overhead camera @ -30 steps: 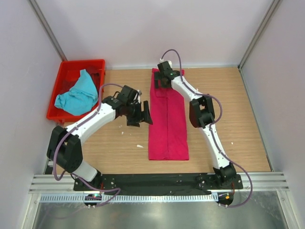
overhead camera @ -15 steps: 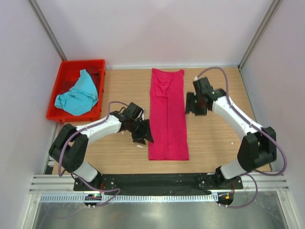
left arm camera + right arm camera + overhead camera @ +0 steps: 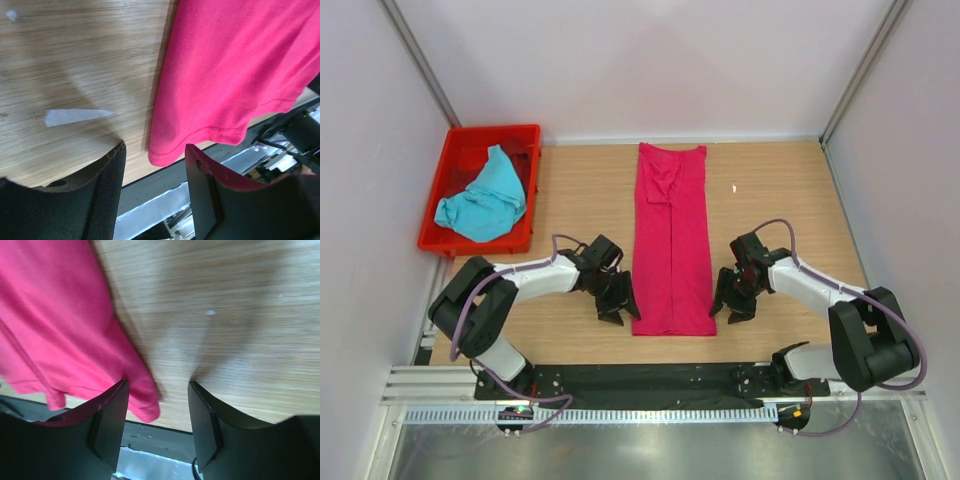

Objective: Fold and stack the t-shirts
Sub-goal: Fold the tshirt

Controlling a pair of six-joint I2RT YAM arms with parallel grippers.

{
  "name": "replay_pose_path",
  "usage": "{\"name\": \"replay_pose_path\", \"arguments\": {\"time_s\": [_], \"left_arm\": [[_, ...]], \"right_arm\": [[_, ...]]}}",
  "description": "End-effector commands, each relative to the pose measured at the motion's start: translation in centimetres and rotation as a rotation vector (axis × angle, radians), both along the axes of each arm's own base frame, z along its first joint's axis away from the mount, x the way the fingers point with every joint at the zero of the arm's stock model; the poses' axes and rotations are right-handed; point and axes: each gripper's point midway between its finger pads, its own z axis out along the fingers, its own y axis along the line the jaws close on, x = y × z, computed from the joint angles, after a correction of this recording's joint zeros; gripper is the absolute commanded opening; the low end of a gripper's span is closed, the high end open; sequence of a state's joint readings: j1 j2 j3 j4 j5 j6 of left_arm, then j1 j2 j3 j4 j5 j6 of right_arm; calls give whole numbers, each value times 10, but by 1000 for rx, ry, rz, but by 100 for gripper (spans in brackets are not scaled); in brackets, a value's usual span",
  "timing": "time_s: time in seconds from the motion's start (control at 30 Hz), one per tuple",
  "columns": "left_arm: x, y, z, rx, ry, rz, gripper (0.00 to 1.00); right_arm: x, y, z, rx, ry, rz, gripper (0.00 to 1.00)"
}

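Note:
The magenta-pink t-shirt [image 3: 671, 240] lies folded into a long narrow strip down the middle of the table. The turquoise-blue t-shirt [image 3: 480, 198] lies crumpled in the red crate [image 3: 448, 160]. My left gripper [image 3: 620, 305] is open beside the pink shirt's near left corner, and that corner [image 3: 170, 145] shows between the jaws in the left wrist view. My right gripper [image 3: 733, 303] is open beside the near right corner, and that corner [image 3: 142, 400] shows between the jaws in the right wrist view. Neither gripper holds cloth.
The red crate stands at the far left against the wall. A small white scrap [image 3: 75, 116] lies on the wood near my left gripper, and another white speck [image 3: 734, 188] lies at the far right. The table's near edge with its black rail [image 3: 670, 378] is just below both grippers.
Both arms have swung from the far and middle parts of the table down to the near corners of the pink shirt. The shirt has not moved.

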State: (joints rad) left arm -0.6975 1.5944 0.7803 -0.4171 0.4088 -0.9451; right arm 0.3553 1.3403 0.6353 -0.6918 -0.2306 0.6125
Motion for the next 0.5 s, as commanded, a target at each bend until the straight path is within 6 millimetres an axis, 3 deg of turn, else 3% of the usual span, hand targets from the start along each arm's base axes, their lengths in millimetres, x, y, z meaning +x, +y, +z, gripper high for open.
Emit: {"name": "replay_pose_path", "arguments": {"time_s": [0.0,0.23,0.47], "left_arm": [[-2,1,-17,18,-4,31,54],[-12,-1,-26,34,18,55,53],[-24,5,-33,81,32,63,46]], "right_arm": [[9,18,0,112,-58,-43,57],[1,20,-5,157,-93,-54,59],[-18,15,-19,154,-46,-52,55]]}}
